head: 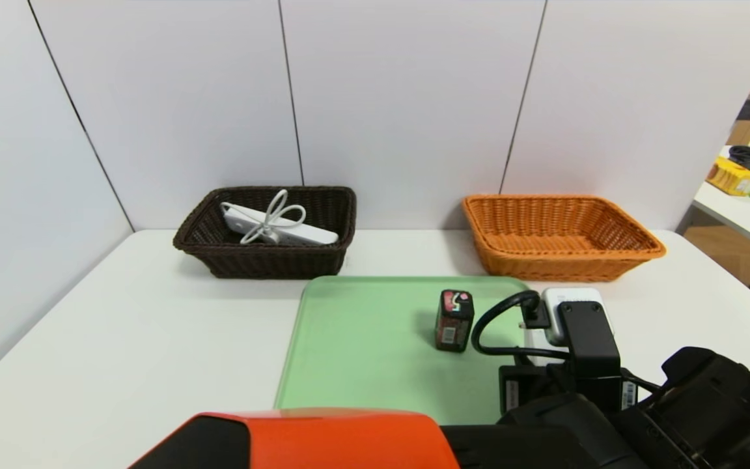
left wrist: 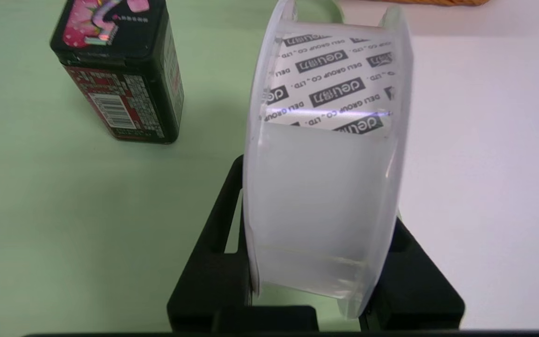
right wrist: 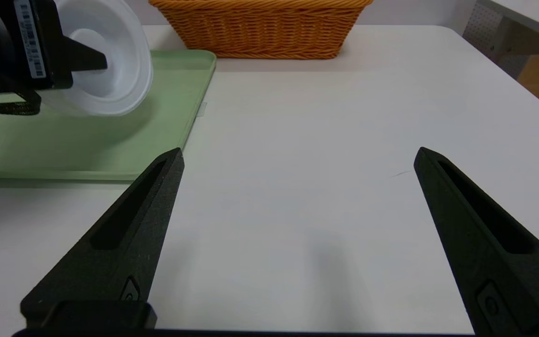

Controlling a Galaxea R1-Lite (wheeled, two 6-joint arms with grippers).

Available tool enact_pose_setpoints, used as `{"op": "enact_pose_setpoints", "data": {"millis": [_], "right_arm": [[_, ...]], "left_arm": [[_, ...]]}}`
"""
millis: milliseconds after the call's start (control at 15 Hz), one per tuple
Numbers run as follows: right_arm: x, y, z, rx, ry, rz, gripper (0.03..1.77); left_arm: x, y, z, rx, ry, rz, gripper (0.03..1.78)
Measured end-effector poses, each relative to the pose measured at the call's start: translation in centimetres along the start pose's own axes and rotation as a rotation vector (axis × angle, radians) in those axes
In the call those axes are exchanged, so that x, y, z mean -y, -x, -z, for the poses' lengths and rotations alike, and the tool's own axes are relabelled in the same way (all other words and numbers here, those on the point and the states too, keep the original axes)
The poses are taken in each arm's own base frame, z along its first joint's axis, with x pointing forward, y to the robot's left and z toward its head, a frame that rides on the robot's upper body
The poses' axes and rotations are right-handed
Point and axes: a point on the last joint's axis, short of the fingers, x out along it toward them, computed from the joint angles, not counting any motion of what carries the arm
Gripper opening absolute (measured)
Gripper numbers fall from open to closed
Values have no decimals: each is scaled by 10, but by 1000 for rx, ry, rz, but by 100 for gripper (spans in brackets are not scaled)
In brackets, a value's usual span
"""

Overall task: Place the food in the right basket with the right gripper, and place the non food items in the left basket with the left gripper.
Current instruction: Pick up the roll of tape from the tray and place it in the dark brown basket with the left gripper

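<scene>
The round translucent white tub (left wrist: 325,187) stands on edge at the right rim of the green tray (head: 362,345). My left gripper (left wrist: 318,206) is shut on its two flat faces; I cannot tell whether it is off the tray. It also shows in the head view as the tub (head: 573,301). The dark carton of food (head: 454,320) stands upright on the tray just left of the tub. The white power strip (head: 280,225) lies in the dark brown left basket (head: 264,260). The orange right basket (head: 557,260) holds nothing. My right gripper (right wrist: 297,157) hangs open over bare table, right of the tray.
White wall panels close the table behind and to the left. A second table (head: 749,215) with clutter stands off to the far right. My left arm's orange shell (head: 323,436) fills the near edge of the head view.
</scene>
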Motion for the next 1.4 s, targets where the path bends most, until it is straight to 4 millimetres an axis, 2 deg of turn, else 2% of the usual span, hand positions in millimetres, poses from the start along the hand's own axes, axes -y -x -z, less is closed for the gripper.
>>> {"op": "enact_pose_setpoints", "data": {"millis": [333,533,1000,1200,1400], "right_arm": [[0,0,0,0,0,0,170],[0,0,0,0,0,0,170],[0,0,0,0,0,0,170],[0,0,0,0,1,0,170],[0,0,0,0,1,0,170]], "left_arm": [[-7,18,-34,23,-25,15,58],[-21,16,-60,36,-74,-17,58],[-60,-25,-106,85,-96,-144,58],[-86,-47,-133,122,-105,-215,58],[-121,-72,-160,155,-72,-307,58]]}}
